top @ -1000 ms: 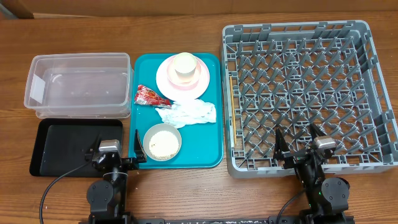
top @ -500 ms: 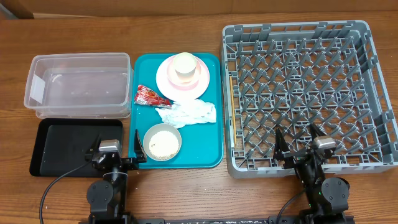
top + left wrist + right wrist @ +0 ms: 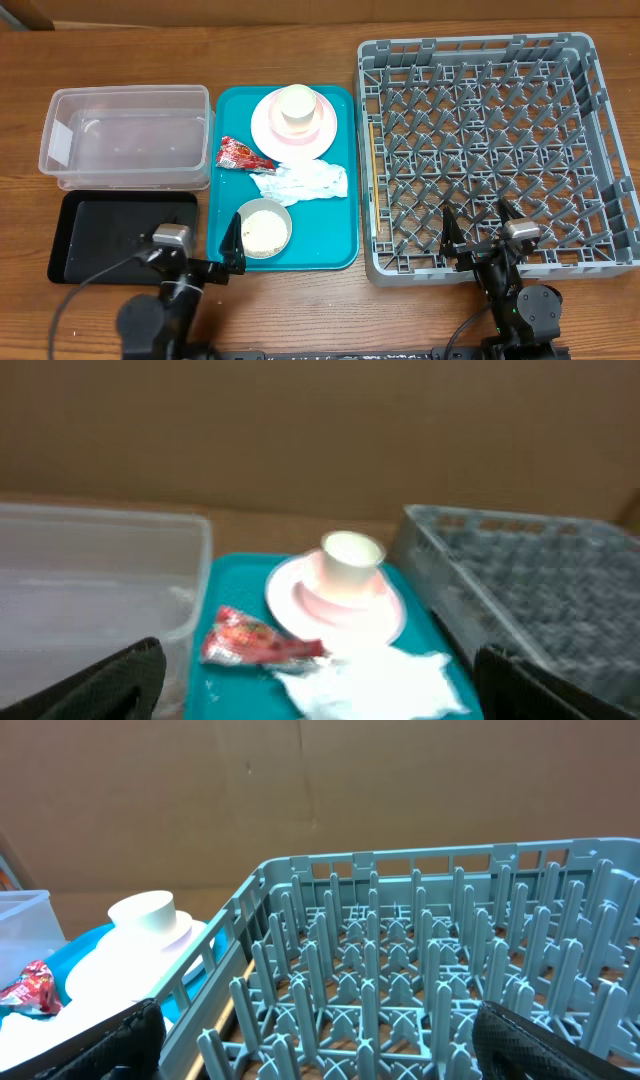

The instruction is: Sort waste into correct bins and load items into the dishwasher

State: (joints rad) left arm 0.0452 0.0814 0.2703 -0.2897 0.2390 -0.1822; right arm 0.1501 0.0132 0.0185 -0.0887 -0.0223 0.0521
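1. Grey dish rack (image 3: 495, 150): right side of the table, pegs upright.
2. Teal tray (image 3: 335, 238): middle of the table, between the rack and the clear tub.
3. Clear tub (image 3: 125, 135): far left, just beside the teal tray.
4. Black tray (image 3: 100, 240): left, directly in front of the tub.
5. Left claw (image 3: 196, 245): near the table's front edge, between black tray and teal tray, fingers spread wide, gripping nothing.
6. Right claw (image 3: 475, 228): above the rack's near edge, fingers spread wide, gripping nothing.
7. Pink plate (image 3: 265, 128): far end of the teal tray.
8. White napkin (image 3: 300, 183): crumpled, mid-tray, just in front of the plate.
9. Pale grey bowl (image 3: 286, 215): near end of the teal tray, holding rice grains (image 3: 262, 230).
10. Cream cup (image 3: 298, 108): standing at the plate's middle.
11. Red wrapper (image 3: 240, 153): by the teal tray's left edge, touching the napkin.
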